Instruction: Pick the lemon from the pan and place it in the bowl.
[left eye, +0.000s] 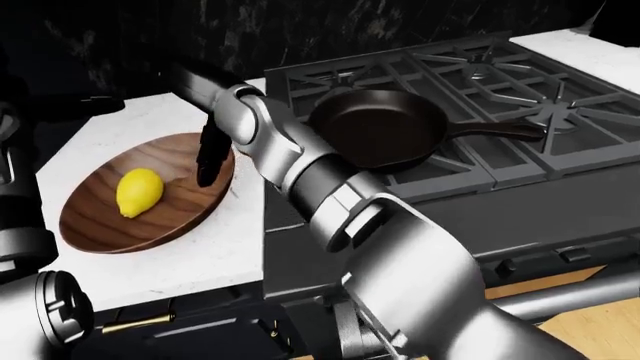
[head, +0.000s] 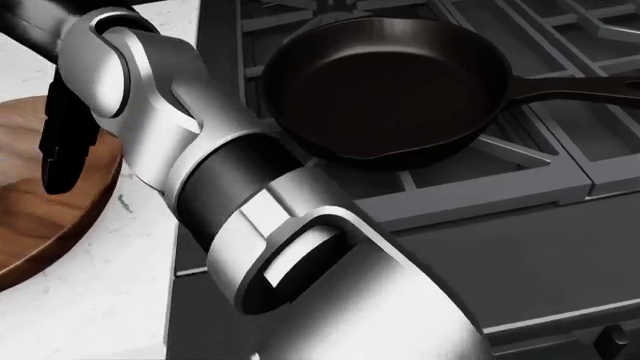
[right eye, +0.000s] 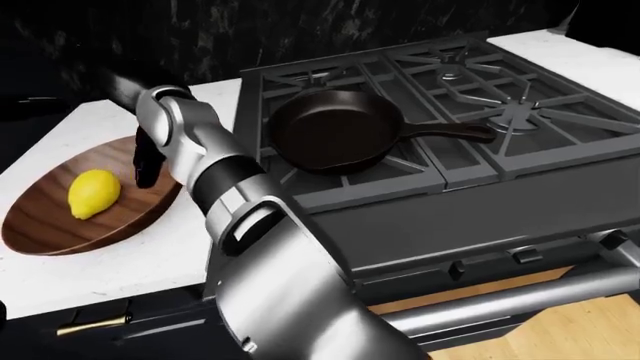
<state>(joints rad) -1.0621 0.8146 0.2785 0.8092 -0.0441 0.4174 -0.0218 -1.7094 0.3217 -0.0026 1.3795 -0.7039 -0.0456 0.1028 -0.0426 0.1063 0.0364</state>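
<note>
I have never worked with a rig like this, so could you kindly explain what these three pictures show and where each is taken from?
All three are simulator renders from cameras on a humanoid robot's head, looking over its arms. The big grey limb is its right arm; its dark right hand hangs open over the wooden bowl, holding nothing. The lemon lies in that bowl on the white counter. The black pan sits empty on the stove. The head view looks down more steeply; the left hand is not visible there.
</note>
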